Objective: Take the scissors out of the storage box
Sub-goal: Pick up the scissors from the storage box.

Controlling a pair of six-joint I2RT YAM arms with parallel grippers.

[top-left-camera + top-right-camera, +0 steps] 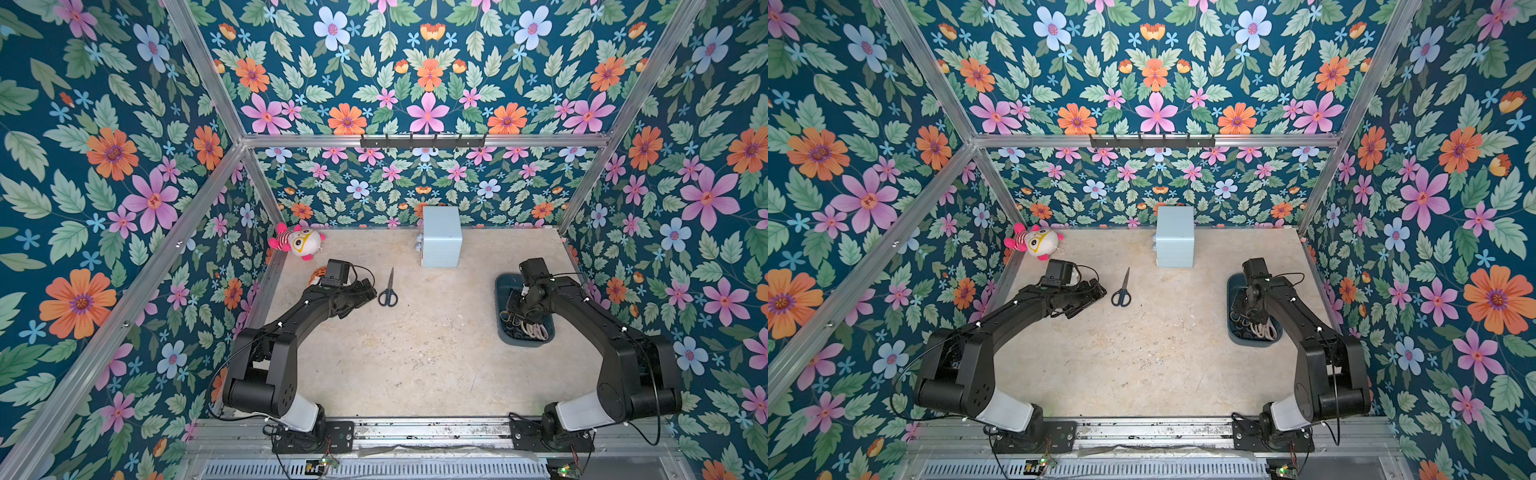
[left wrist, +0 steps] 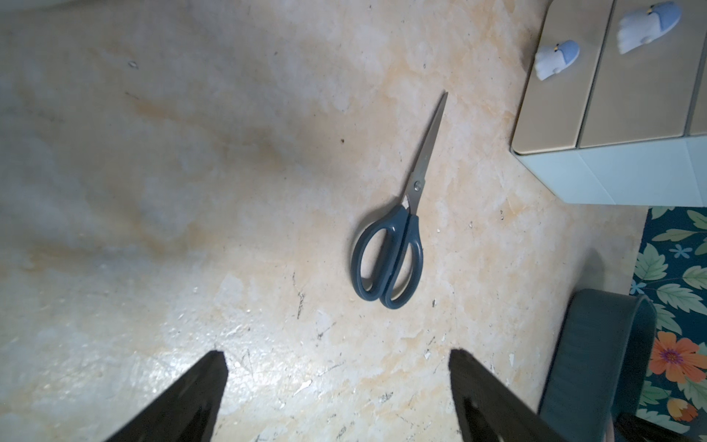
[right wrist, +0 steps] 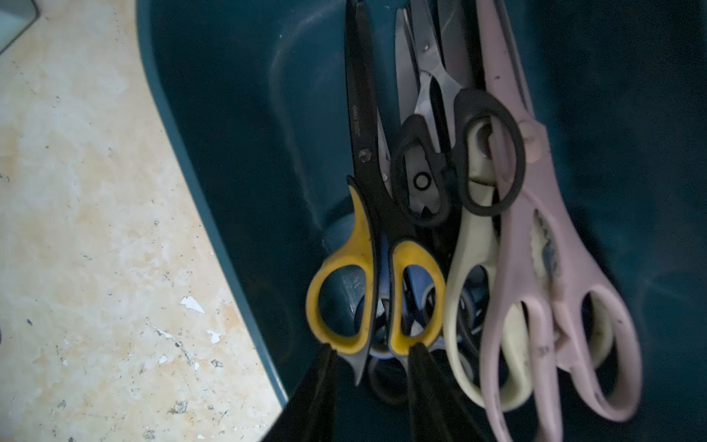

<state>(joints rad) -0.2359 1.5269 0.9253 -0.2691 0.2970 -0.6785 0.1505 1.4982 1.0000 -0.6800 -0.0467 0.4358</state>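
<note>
floral walls (image 1: 83,208) enclose the scuffed tabletop (image 1: 415,353) and storage box (image 1: 503,291)

storage box (image 1: 501,291) half hidden under right arm (image 1: 590,311), lower scissors (image 3: 384,382) buried

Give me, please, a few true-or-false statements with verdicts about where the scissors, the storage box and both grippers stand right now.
1. A pair of dark blue scissors lies on the table, outside the storage box. True.
2. The left gripper holds those scissors. False: it is open and empty, and the scissors lie apart from it.
3. The right gripper is at the storage box, by the yellow-handled scissors. True.
4. The storage box is empty. False: several pairs lie in it, among them pink shears.
5. The dark blue scissors' blades are spread apart. False: they are closed together.
</note>
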